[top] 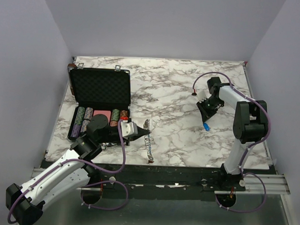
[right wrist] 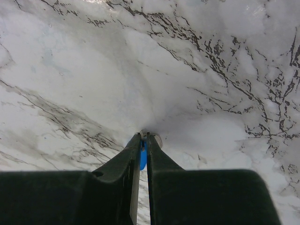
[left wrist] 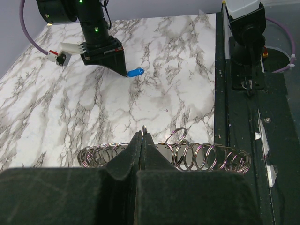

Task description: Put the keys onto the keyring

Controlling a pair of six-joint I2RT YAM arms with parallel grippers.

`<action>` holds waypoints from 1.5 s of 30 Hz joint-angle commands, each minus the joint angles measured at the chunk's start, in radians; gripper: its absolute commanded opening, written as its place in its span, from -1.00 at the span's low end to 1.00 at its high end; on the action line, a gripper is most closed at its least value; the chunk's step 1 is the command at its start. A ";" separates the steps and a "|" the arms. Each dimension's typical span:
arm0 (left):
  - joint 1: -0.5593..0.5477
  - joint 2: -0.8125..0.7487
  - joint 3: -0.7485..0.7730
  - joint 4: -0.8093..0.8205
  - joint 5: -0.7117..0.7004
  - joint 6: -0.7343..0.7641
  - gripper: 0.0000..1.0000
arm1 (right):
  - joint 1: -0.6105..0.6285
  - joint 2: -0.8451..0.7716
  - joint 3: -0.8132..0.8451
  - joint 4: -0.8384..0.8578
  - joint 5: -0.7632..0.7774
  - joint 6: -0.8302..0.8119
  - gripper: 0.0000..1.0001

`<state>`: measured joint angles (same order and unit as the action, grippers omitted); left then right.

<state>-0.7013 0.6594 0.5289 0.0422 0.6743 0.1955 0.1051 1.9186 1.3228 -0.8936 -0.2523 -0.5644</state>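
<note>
Pinching one ring of the keyring (left wrist: 206, 157) in the left jaws, clenched tight on it, letting the other rings hang in the air on both sides of the jaws. Needing to hold that ring up and steady. Over on the right, gripping the blue key (top: 207, 126) in the right jaws, clenched on it, low by the bench and well apart from the keyring. Planning on bringing the key across slowly, lining its free end up with the pinched ring, not letting go too soon.

Marble table (top: 190, 94) bears open case (top: 99, 88); left gripper holds up keyring (top: 149, 152).
</note>
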 commanded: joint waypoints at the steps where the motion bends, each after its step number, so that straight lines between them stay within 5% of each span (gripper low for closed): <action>1: 0.005 -0.014 0.017 0.024 0.024 0.019 -1.00 | 0.004 -0.012 -0.002 -0.028 0.021 0.012 -0.65; 25: 0.005 -0.012 0.020 0.021 0.022 0.019 -1.00 | 0.004 -0.023 -0.011 -0.027 0.041 0.023 -0.69; 33: 0.003 -0.012 0.019 0.021 0.024 0.019 -1.00 | 0.002 -0.024 -0.011 -0.022 0.033 0.023 -0.97; 45: 0.005 -0.037 0.002 0.050 -0.001 0.010 -1.00 | 0.004 -0.141 0.073 -0.070 -0.161 -0.083 -0.99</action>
<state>-0.7013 0.6582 0.5289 0.0418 0.6739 0.1989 0.1047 1.8702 1.3243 -0.9188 -0.2859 -0.5705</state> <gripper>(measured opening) 0.009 0.008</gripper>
